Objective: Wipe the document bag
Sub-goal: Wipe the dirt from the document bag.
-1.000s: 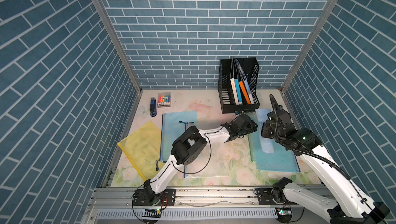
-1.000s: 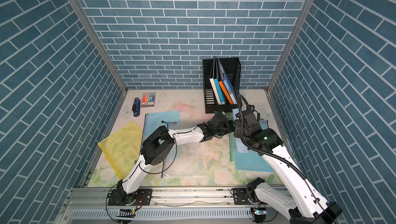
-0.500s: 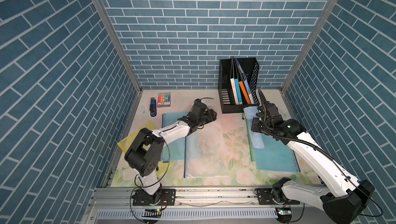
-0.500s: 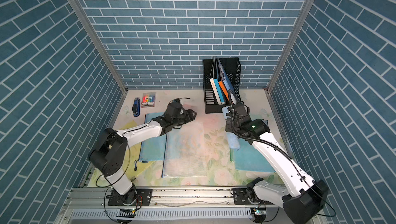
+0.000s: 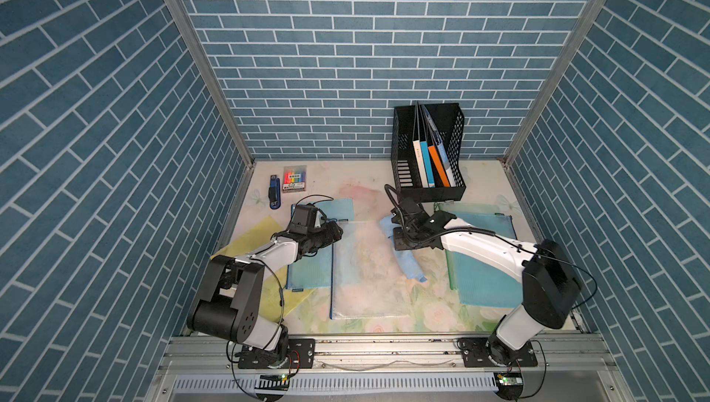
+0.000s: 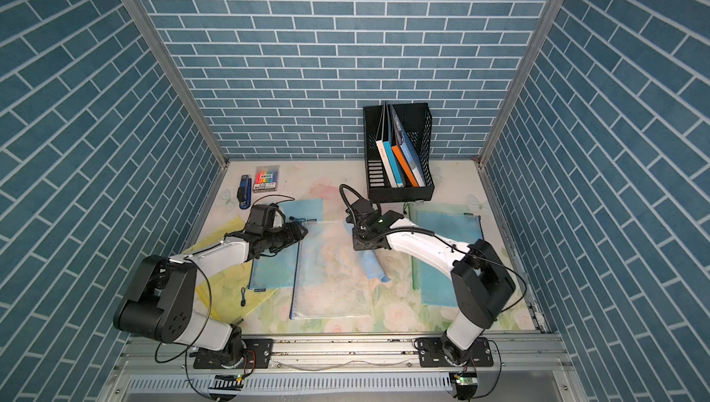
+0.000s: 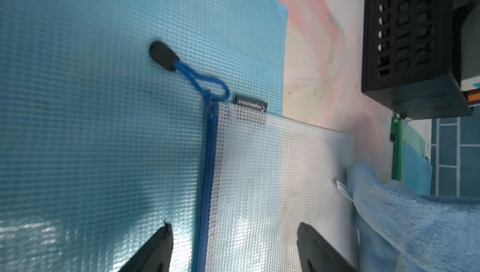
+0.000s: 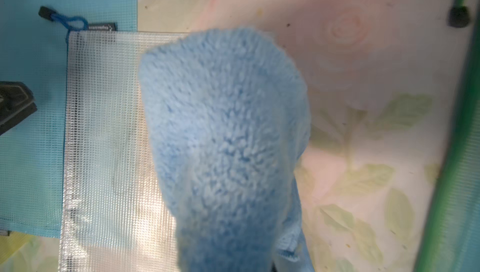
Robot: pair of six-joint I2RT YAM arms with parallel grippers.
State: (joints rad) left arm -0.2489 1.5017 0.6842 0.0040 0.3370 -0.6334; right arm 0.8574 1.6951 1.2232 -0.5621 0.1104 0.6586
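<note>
Top views show five document bags (image 5: 369, 269) — one cloth (image 5: 408, 263).

Two high stereo views, two close wrist views.
Both top views look steeply down from above the front rail (image 5: 384, 348) onto the whole bench (image 5: 345, 177), nearly alike. The left wrist view sits low over the clear bag (image 7: 272, 179), looking along it toward the rack (image 7: 405, 36). The right wrist view looks nearly straight down, close, its middle filled by the cloth (image 8: 226, 140); both wrist views share the bag's zip pull (image 7: 163, 56).
</note>
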